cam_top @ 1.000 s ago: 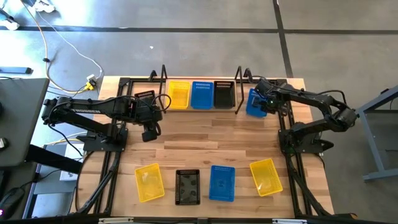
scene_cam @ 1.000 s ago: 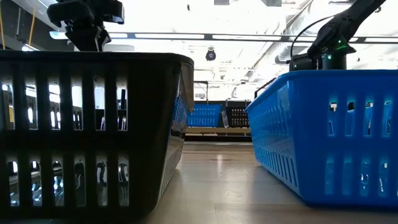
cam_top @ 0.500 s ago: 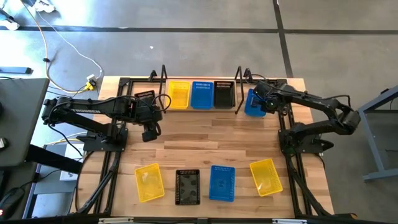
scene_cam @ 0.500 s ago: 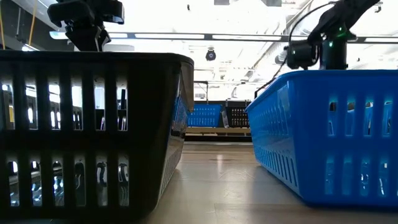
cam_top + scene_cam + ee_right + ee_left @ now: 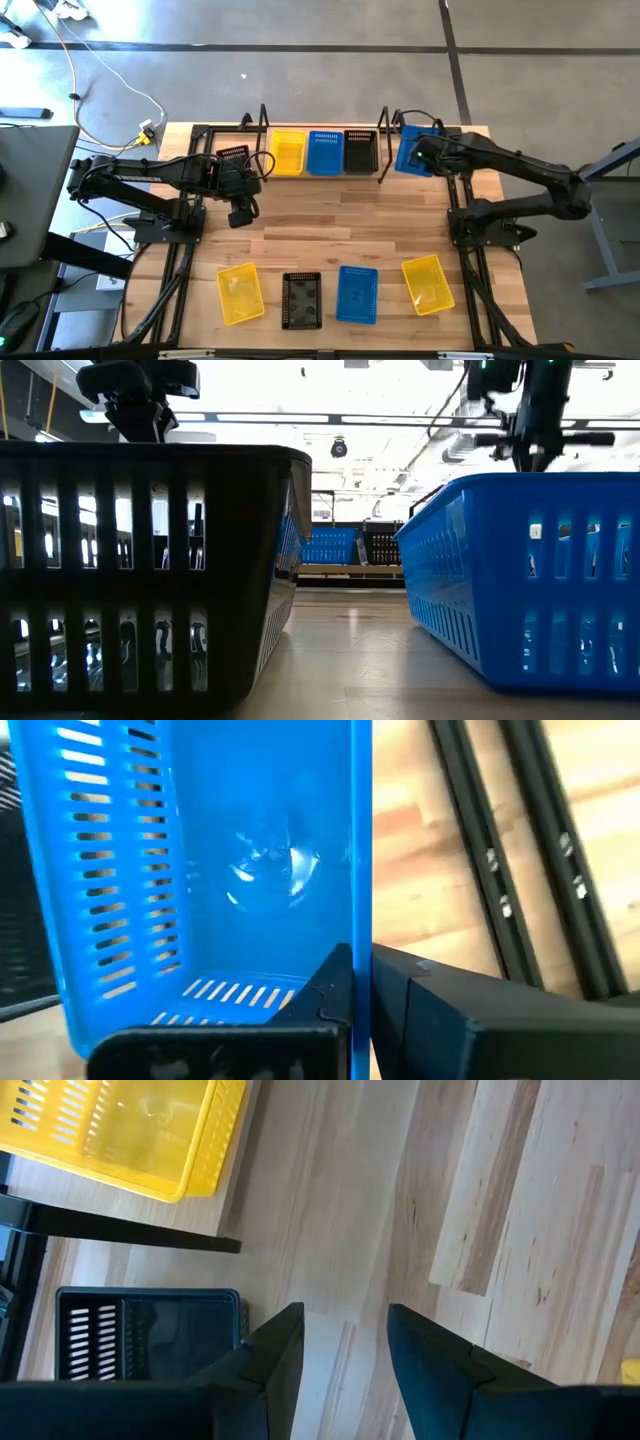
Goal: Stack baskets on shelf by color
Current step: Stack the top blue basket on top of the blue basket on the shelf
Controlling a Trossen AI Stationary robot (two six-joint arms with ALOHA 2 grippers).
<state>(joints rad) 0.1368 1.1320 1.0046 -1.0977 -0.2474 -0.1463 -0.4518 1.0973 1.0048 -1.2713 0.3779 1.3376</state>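
We read the scene left to right. The left gripper (image 5: 241, 212) hangs over bare desk (image 5: 330, 225) in front of the shelf's left end, its fingers (image 5: 275, 1355) parted and holding nothing. A black basket (image 5: 232, 155) sits just outside the shelf's left wire frame, near this arm.

On the shelf (image 5: 263, 126) we see three baskets side by side: yellow (image 5: 288, 152), blue (image 5: 324, 152), black (image 5: 360, 152), long axes running front to back.

The right gripper (image 5: 425, 158) is at the far right corner of the desk, just outside the shelf's right frame. Its fingers (image 5: 335, 985) are pinched shut on one long side wall of a blue basket (image 5: 411, 155); the wall runs straight ahead from the fingers and the basket body lies to one side of them. The shelf's blue basket lies to the left of the held one, past the wire frame and the black basket, so we judge the coming move as a lift over the frame, then leftward. The right arm is clearly the nearer one.

Against the earlier high view: the held basket has shifted toward the desk's far edge, and the right arm now shows higher in the low view. The left arm is unchanged.

Four baskets wait along the near edge.
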